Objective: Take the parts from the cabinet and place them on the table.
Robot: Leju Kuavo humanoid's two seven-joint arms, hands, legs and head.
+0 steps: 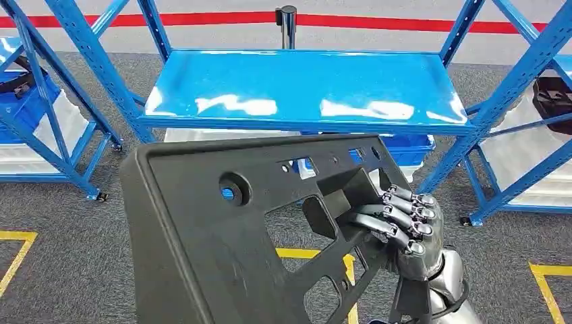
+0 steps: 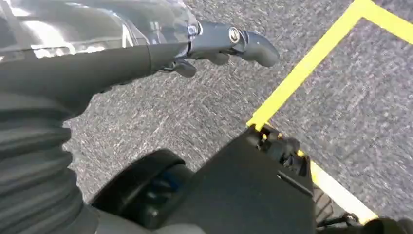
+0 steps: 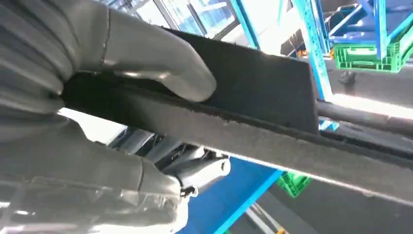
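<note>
The panel [image 1: 236,223], a big black plastic part with cut-outs and a round hole, sits nearest to me, tilted up in front of my chest. My right hand [image 1: 411,226] grips it at its right side: the fingers [image 1: 398,219] curl through one of the openings and wrap the inner edge. From the right wrist, my thumb [image 3: 156,58] presses flat on one face of the panel [image 3: 272,112] and the rest of the hand clamps from the other side, so the part is pinched firmly between them.

Beyond the panel stands the blue table [image 1: 303,88], a glossy shelf top on a blue frame, well apart from the part, which is held in the air short of its front edge. Blue racks [image 1: 61,101] flank it on both sides. Under the table I see a blue bin [image 1: 411,145].

My left hand [image 2: 219,46] hangs over grey carpet [image 2: 195,112] with a yellow floor line [image 2: 311,68] running past. It holds nothing; its fingers curl loosely in, close together.

A red belt stretches above the floor behind the table, held by a metal post [image 1: 288,23].
</note>
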